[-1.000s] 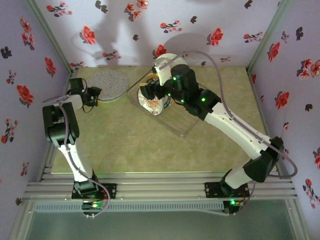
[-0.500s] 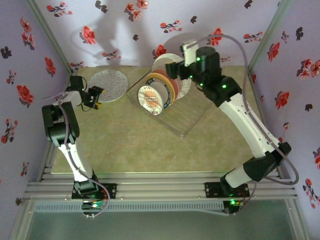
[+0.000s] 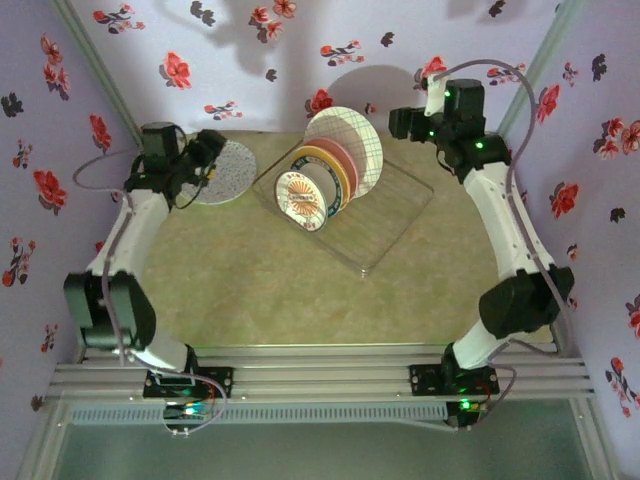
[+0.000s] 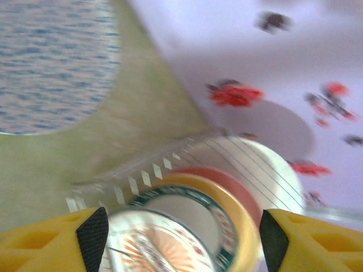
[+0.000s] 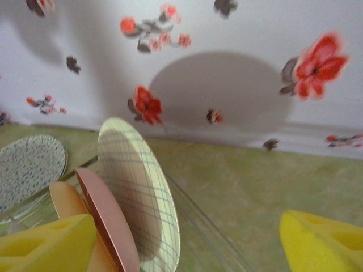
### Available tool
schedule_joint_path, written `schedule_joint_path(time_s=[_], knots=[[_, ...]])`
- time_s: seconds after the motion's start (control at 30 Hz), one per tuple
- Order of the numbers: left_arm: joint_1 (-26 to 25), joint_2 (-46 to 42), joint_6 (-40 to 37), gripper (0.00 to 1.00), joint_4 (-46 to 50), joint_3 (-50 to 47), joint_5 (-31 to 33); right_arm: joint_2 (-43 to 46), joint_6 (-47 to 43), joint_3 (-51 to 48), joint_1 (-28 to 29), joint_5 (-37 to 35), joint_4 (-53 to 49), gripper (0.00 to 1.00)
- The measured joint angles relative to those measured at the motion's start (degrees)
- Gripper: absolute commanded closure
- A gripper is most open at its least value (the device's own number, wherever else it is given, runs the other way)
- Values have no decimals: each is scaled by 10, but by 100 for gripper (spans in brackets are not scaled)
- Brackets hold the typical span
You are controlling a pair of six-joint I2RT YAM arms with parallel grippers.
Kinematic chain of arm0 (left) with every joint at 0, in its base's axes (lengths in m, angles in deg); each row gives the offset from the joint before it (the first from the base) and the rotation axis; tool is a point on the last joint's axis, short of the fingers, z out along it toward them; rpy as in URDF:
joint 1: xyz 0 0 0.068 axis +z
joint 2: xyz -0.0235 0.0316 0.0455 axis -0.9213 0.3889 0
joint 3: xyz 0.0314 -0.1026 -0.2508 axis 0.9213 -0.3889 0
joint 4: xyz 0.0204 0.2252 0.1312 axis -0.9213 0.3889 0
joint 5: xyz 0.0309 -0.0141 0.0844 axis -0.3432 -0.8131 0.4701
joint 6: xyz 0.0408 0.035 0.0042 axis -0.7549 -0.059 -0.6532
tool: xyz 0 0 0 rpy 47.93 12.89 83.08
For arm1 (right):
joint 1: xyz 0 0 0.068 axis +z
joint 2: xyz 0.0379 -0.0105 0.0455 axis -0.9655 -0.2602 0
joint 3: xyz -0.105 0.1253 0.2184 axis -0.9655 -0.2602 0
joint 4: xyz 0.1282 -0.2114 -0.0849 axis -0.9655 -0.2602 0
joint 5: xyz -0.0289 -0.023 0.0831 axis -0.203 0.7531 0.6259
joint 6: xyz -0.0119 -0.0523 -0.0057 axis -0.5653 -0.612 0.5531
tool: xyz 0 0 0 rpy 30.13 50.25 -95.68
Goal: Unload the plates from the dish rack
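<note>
Several plates stand on edge in the transparent dish rack (image 3: 385, 225): a white grid plate (image 3: 350, 148) at the back, then pink, orange-tan and green-rimmed ones, and a small sunburst plate (image 3: 303, 200) in front. A speckled plate (image 3: 232, 172) lies flat on the table, left of the rack. My left gripper (image 3: 210, 150) hovers open over that plate's left edge, facing the rack. In the left wrist view the left gripper (image 4: 181, 243) frames the sunburst plate (image 4: 153, 249) from a distance. My right gripper (image 3: 403, 122) hangs open behind and right of the rack. In the right wrist view the right gripper (image 5: 187, 249) looks at the grid plate (image 5: 136, 187).
Flowered walls (image 3: 300, 60) close in the table at the back and both sides. The rack's right half (image 3: 395, 200) holds no plates. Bare green tabletop (image 3: 260, 290) lies in front of the rack and at the far right.
My right gripper has moved away from the plates in the rack and swung back to the right. My left gripper has opened wider and risen, over the speckled plate.
</note>
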Motion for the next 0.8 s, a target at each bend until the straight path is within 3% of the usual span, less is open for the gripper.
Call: schedule_joint_path(time_s=[0.2,0.33,0.63,0.8], knots=[[-153,-131,-62,30,-56,-75,59,-102,-27,1,-25,119,0,24],[-216,-183,-76,30,-84,-153,99,-156,-43,5,-26,168,-1,30],[-271,-225,-86,31,-94,-216,162,-214,-56,26,-25,207,2,38],[-293,-253,-106,32,-111,-219,193,-235,-61,35,-25,227,7,51]])
